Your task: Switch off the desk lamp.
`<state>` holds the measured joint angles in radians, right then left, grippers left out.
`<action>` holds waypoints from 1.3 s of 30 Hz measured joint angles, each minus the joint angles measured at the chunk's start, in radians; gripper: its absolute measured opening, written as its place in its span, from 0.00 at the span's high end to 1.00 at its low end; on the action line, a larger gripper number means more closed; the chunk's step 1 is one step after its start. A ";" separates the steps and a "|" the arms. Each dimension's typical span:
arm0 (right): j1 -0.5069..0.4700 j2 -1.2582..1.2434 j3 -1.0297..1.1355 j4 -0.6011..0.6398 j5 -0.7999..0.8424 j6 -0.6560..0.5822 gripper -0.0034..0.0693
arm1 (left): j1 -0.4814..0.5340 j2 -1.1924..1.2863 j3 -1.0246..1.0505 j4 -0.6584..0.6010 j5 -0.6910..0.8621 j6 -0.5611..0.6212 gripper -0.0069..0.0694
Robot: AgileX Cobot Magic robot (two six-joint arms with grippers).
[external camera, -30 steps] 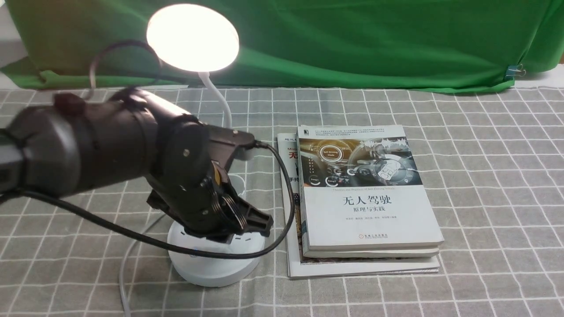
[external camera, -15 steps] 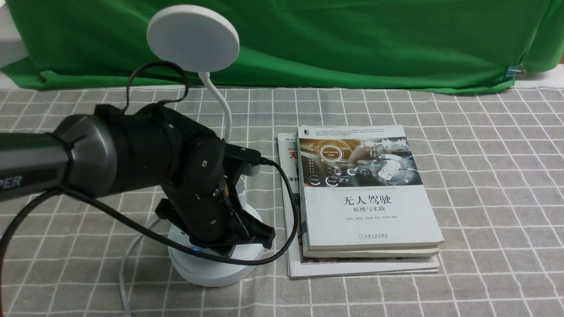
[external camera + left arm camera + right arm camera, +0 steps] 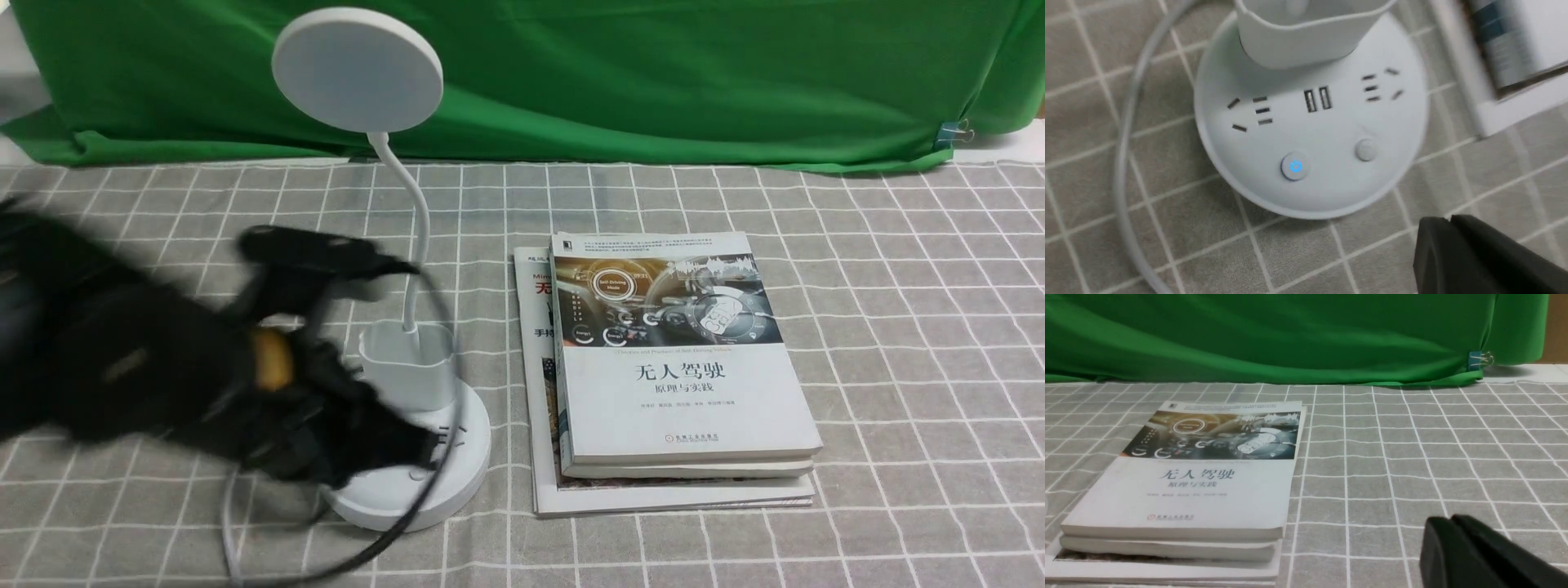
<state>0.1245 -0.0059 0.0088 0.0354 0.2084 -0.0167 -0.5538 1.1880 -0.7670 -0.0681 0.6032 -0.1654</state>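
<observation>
book [image 3: 678,359] cover reads "无人驾驶"; blurred left gripper [image 3: 408,449], fingers pressed together, empty, beside the unlit desk lamp [image 3: 408,457].

Desk lamp [image 3: 408,425] on the tablecloth [image 3: 898,367], stack of books [image 3: 678,384] just right of its base.

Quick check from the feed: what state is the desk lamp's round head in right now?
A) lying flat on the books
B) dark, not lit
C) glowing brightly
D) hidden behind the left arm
B: in the front view the desk lamp stands upright with its disc head plain white and unlit, clear of the blurred left arm.
</observation>
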 joint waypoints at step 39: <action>0.000 0.000 0.000 0.000 0.000 0.000 0.90 | 0.398 -0.967 0.655 -0.010 -0.547 0.413 0.91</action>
<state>0.1245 -0.0059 0.0088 0.0354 0.2084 -0.0167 -0.1557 0.2212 -0.1123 -0.0778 0.0564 0.2473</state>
